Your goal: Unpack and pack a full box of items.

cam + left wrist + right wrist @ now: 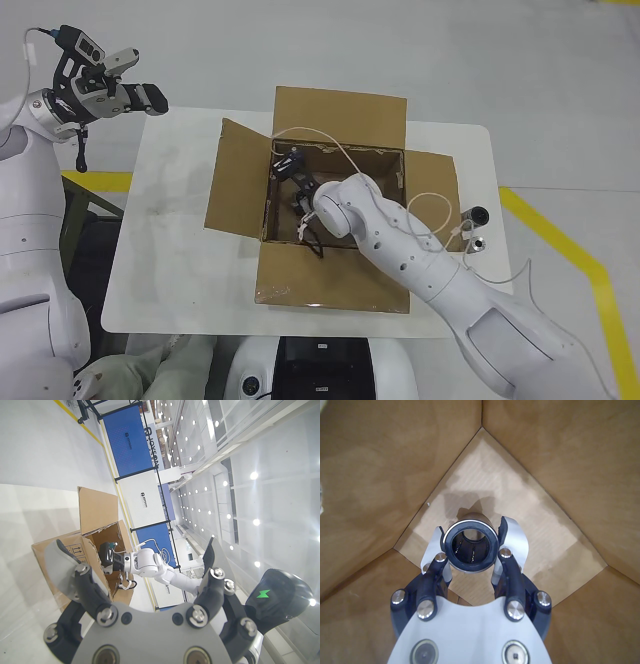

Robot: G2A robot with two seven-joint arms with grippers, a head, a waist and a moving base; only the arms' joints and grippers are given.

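The right end effector (472,527) is down inside the box (340,105), in its far left part. It is closed on one bearing (470,566). The bearing stands upright between the two fingers (512,532), one finger on either side of its round body, with its open bore facing up toward the wrist. Whether its lower end touches the box floor cannot be told.

The box sits in the middle of the table (170,230) with all four flaps folded out.

The left end effector (135,550) hangs over the far left corner of the table, well apart from the box, with its fingers spread wide and nothing between them.

Two small parts lie on the table just beside the right flap: a dark cylinder (480,214) and, nearer, a silvery piece (474,243).
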